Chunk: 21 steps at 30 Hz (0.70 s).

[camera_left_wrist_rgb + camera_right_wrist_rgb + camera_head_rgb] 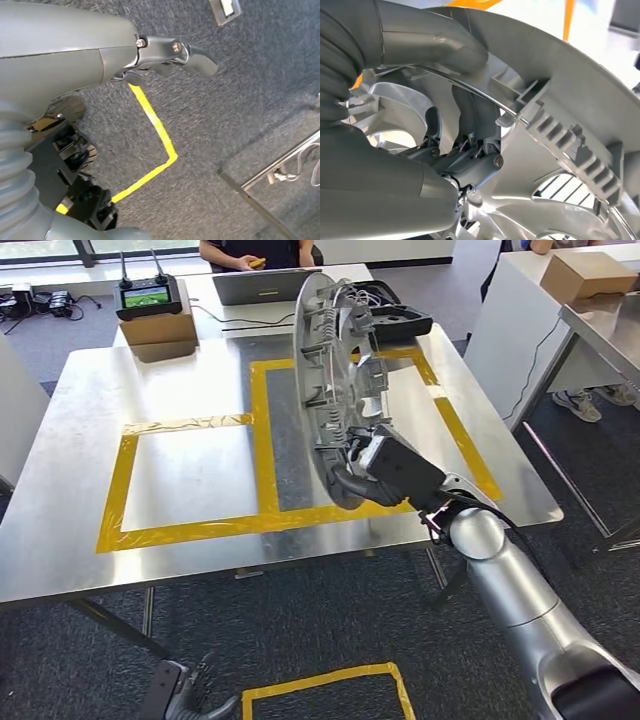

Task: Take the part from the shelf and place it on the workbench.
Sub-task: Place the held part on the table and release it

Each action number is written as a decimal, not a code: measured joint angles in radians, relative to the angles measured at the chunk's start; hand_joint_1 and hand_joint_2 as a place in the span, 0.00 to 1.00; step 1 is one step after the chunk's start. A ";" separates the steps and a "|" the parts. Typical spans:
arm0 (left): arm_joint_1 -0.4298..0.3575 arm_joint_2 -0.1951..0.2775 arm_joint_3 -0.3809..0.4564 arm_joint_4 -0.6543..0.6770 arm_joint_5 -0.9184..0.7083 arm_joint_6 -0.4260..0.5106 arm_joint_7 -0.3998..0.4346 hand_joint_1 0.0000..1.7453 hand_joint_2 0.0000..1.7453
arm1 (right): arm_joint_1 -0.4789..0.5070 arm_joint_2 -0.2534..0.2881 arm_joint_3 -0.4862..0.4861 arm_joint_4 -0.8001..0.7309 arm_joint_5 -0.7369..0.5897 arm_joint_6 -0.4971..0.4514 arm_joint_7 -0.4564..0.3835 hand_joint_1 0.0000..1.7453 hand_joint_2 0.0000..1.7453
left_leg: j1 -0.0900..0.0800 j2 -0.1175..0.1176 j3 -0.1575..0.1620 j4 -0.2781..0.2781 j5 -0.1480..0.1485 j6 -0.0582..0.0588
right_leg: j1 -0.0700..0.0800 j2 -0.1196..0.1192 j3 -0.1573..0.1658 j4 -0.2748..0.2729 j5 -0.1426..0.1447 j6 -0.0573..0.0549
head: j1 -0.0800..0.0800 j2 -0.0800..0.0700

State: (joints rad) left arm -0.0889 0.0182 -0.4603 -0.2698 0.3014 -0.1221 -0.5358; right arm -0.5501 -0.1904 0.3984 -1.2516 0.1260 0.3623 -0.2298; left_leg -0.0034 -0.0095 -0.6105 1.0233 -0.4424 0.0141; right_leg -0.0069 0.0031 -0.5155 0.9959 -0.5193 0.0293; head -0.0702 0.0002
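Observation:
The part is a round silver wheel cover (332, 370) with ribs and clips on its inner face. My right hand (377, 465) grips its lower rim and holds it nearly upright over the steel workbench (189, 480), above the right yellow-taped rectangle. In the right wrist view my fingers (471, 155) hook through the cover's spokes and the thumb presses on its rim (565, 100). I cannot tell whether the cover's lower edge touches the bench. My left hand (185, 692) hangs low beside the bench, over the carpet, with the thumb (196, 57) spread and nothing in it.
On the bench's far side stand a laptop (256, 285), a cardboard box with a controller on it (155, 325) and a black case (400, 315). A person (256, 250) sits behind them. A second table with a box (589, 275) stands at the right. Yellow tape (332, 685) marks the floor.

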 joint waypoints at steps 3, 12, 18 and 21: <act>-0.002 -0.002 0.001 0.000 -0.009 -0.002 0.003 0.00 1.00 | -0.035 0.000 0.022 0.046 0.029 -0.007 0.012 1.00 1.00 | 0.000 0.000 0.000 0.000 0.000 0.000 | 0.000 0.000 0.000 0.000 0.000 0.000 | 0.000 0.000; -0.003 -0.004 0.009 0.000 -0.013 -0.003 0.004 0.00 1.00 | -0.075 0.000 0.052 0.107 0.038 -0.008 0.013 1.00 1.00 | 0.000 0.000 0.000 0.000 0.000 0.000 | 0.000 0.000 0.000 0.000 0.000 0.000 | 0.000 0.000; -0.004 -0.006 0.009 -0.001 -0.027 -0.007 0.015 0.00 1.00 | -0.107 0.000 0.078 0.155 0.083 -0.015 0.036 1.00 1.00 | 0.000 0.000 0.000 0.000 0.000 0.000 | 0.000 0.000 0.000 0.000 0.000 0.000 | 0.000 0.000; -0.005 -0.008 0.009 -0.006 -0.043 -0.012 0.027 0.00 1.00 | -0.138 0.000 0.105 0.206 0.120 -0.017 0.052 1.00 1.00 | 0.000 0.000 0.000 0.000 0.001 0.000 | 0.000 0.000 0.000 0.000 0.000 0.000 | 0.000 0.000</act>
State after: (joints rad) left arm -0.0938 0.0101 -0.4509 -0.2754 0.2588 -0.1344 -0.5088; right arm -0.6884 -0.1905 0.5037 -1.0461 0.2465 0.3451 -0.1780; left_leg -0.0033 -0.0096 -0.6104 1.0233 -0.4418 0.0137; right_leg -0.0069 0.0032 -0.5156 0.9960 -0.5189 0.0295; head -0.0702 0.0001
